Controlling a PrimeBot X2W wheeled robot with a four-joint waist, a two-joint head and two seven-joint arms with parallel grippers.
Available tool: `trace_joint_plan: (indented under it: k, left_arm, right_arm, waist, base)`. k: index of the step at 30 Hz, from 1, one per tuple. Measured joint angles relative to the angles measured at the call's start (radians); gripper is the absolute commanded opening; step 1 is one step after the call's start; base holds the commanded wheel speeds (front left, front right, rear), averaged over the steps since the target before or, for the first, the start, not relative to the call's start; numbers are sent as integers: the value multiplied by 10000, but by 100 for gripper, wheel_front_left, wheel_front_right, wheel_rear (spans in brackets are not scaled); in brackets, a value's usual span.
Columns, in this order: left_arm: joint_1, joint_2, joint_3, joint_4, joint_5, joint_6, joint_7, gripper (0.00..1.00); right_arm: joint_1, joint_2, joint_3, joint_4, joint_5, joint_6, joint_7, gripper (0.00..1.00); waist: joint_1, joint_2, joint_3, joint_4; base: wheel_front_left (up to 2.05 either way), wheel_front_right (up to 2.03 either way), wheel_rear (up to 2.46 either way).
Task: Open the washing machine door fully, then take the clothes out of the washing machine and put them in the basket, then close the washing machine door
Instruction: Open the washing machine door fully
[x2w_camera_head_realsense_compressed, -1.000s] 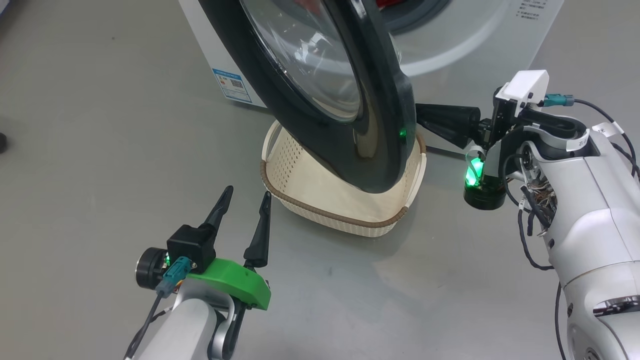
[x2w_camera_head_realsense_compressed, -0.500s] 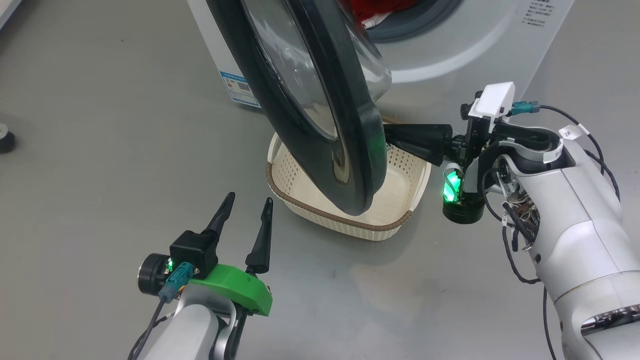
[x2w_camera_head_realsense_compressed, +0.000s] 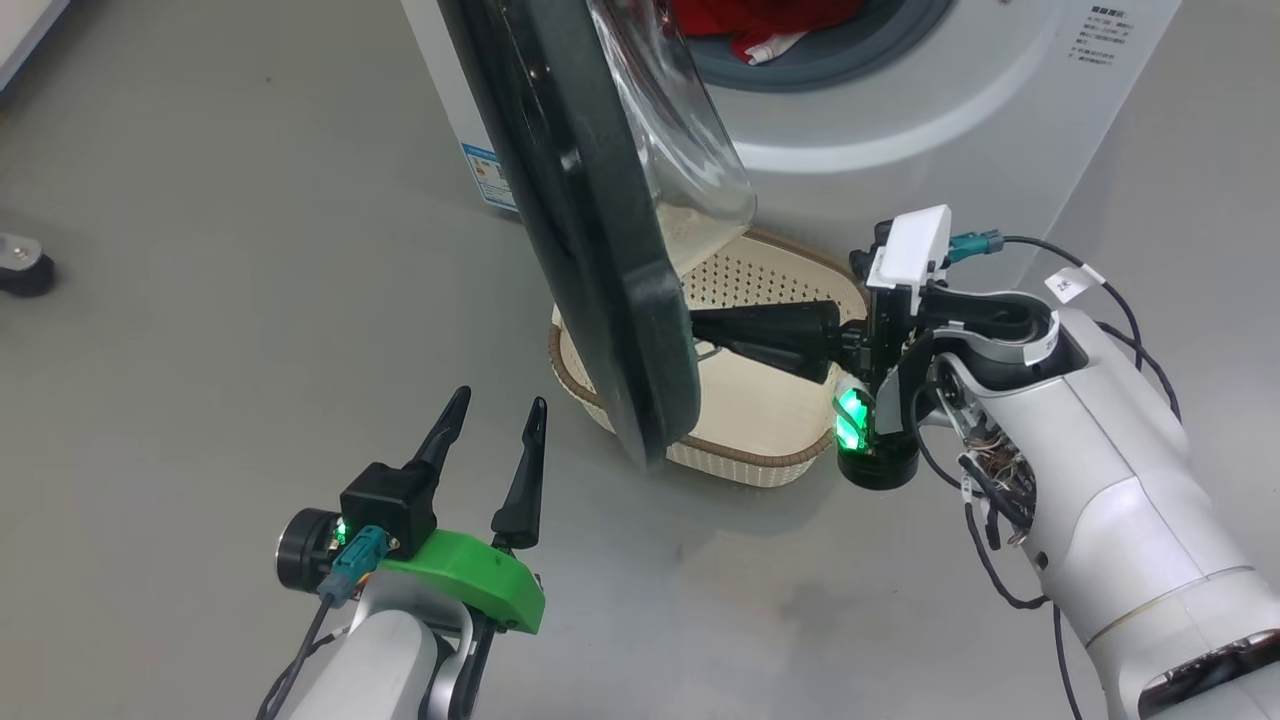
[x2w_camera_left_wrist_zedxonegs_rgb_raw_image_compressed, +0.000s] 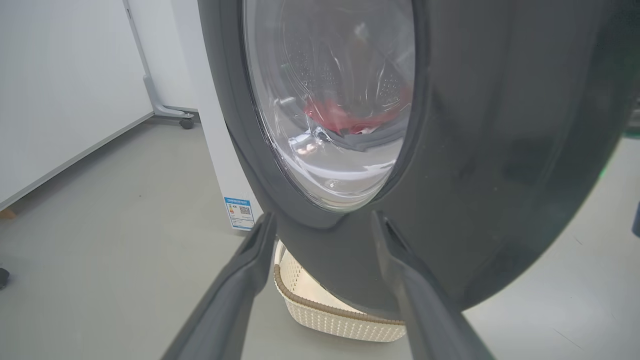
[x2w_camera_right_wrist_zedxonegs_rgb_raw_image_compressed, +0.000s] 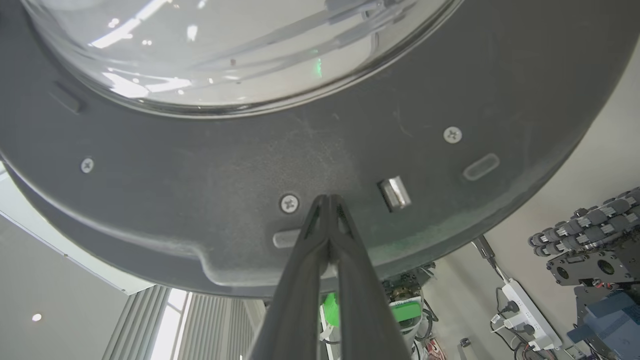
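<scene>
I hold my left gripper (x2w_camera_head_realsense_compressed: 500, 398) spread, clear of the washing machine door (x2w_camera_head_realsense_compressed: 600, 250) ahead of it, while my right gripper (x2w_camera_right_wrist_zedxonegs_rgb_raw_image_compressed: 327, 200), fingers pressed together, bears on its inner face to open it fully, above the basket (x2w_camera_head_realsense_compressed: 760, 465), the clothes (x2w_camera_head_realsense_compressed: 760, 20) beyond.

Robotics lab or test bay: bare grey floor (x2w_camera_head_realsense_compressed: 200, 250), white partition (x2w_camera_left_wrist_zedxonegs_rgb_raw_image_compressed: 60, 90) on a castor foot (x2w_camera_left_wrist_zedxonegs_rgb_raw_image_compressed: 186, 122), power strip (x2w_camera_right_wrist_zedxonegs_rgb_raw_image_compressed: 525, 312), stacked robot hardware (x2w_camera_right_wrist_zedxonegs_rgb_raw_image_compressed: 585, 235), washing machine (x2w_camera_head_realsense_compressed: 900, 130) standing free.

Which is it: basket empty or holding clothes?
Empty where visible: the basket shows bare cream floor, and the clothes lie inside the washing machine. The door hides its left part.
</scene>
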Motion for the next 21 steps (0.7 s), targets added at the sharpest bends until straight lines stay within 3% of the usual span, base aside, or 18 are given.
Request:
trace_joint_plan:
  k: [11, 21]
  left_arm:
    - [12, 2, 10, -2, 0, 4, 0, 100]
    - [124, 6, 337, 6, 42, 88, 0, 100]
  right_arm:
    - [264, 13, 1200, -650, 734, 0, -581, 0]
    - [376, 36, 1511, -897, 1018, 0, -1302, 0]
  waist:
    - [0, 0, -36, 125]
    - [0, 0, -112, -25]
  base:
    - [0, 0, 0]
    - [0, 0, 0]
